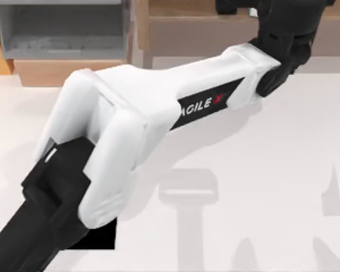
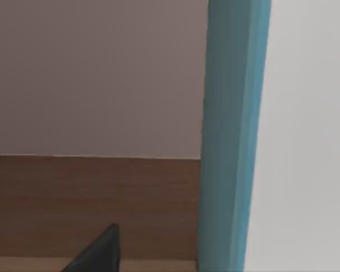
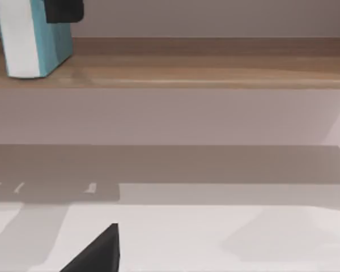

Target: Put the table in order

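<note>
Reaching from lower left across the table (image 1: 260, 187), left arm (image 1: 158, 107) ends at the shelf (image 1: 204, 28) at top right; left gripper (image 1: 283, 34) grip state cannot tell. Teal-and-white box (image 3: 31, 39) stands upright on shelf.

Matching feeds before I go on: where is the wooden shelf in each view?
Top view: wooden shelf along the far edge, under the left hand.
Left wrist view: brown panel beside the teal box.
Right wrist view: board above the table, teal box standing on it.
Shared by both wrist views: the teal box.
</note>
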Robot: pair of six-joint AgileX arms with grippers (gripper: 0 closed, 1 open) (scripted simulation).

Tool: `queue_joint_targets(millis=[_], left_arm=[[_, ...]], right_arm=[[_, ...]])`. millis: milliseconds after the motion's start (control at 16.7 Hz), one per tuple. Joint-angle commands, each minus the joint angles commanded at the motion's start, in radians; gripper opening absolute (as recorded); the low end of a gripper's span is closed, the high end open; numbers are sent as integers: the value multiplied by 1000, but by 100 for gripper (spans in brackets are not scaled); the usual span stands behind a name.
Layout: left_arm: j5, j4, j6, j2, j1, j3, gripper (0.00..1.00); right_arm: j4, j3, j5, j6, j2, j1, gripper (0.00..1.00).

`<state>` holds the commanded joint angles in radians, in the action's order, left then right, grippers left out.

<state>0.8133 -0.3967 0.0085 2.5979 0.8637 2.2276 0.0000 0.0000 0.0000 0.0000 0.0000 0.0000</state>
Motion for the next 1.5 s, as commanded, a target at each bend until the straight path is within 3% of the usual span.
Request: queue_joint_targets(millis=[420,780,1080,1500], left_arm=[[7,3,3,7,3,11,100],[-12,80,1,92,-15,172,100],[-16,92,0,103,-19,192,100],[-16,92,0,103,-19,192,47]], right_arm=[[0,0,0,0,0,0,100],[0,0,0,0,0,0,100],[0,0,0,0,0,0,100],[0,0,0,0,0,0,100]])
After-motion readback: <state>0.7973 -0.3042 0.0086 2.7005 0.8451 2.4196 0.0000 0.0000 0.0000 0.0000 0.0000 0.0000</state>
